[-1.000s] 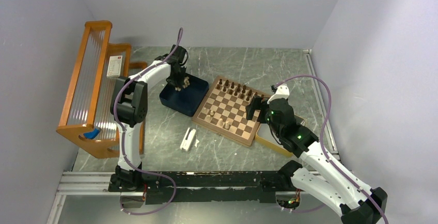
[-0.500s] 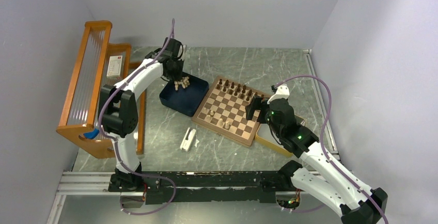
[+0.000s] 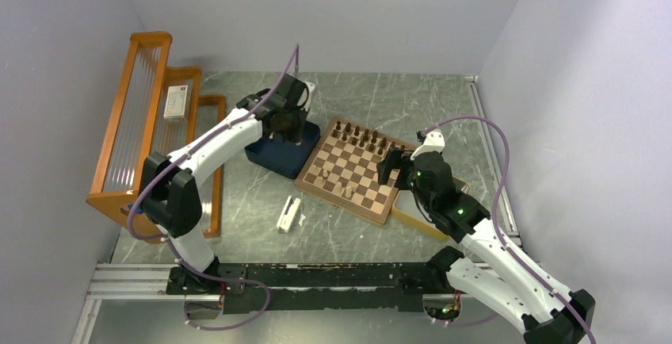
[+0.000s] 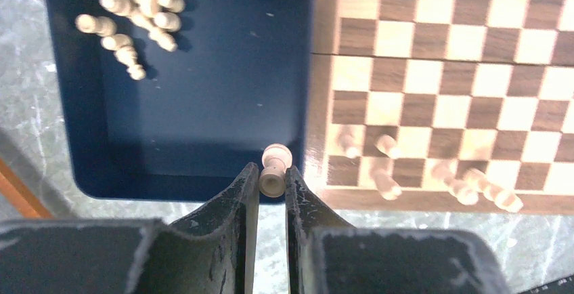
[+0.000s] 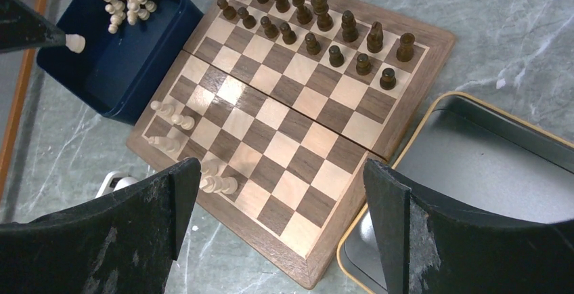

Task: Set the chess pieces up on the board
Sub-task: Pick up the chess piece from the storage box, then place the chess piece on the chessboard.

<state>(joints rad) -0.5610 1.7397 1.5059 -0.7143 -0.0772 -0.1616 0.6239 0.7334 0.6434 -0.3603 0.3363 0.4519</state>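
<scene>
Grey marbled table point(image 3: 380, 98) carrying checkered wooden board point(image 5: 284, 148) with sixteen dark brown pieces point(image 5: 311, 42) ranked and about six pale ones point(image 5: 179, 119), dark blue tray point(image 4: 203, 91) heaping roughly nine more, right fingers point(image 5: 179, 185) spread empty, left fingers point(image 4: 247, 192) pinching one pale turned pawn point(image 4: 273, 172) over the tray's board-side rim: carry upright, seat square-centred.

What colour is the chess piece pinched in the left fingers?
The piece is pale tan; it shows best in the left wrist view.

Left gripper point(image 4: 271, 173) carried pale piece point(image 4: 275, 156) toward board point(image 4: 433, 91)
</scene>
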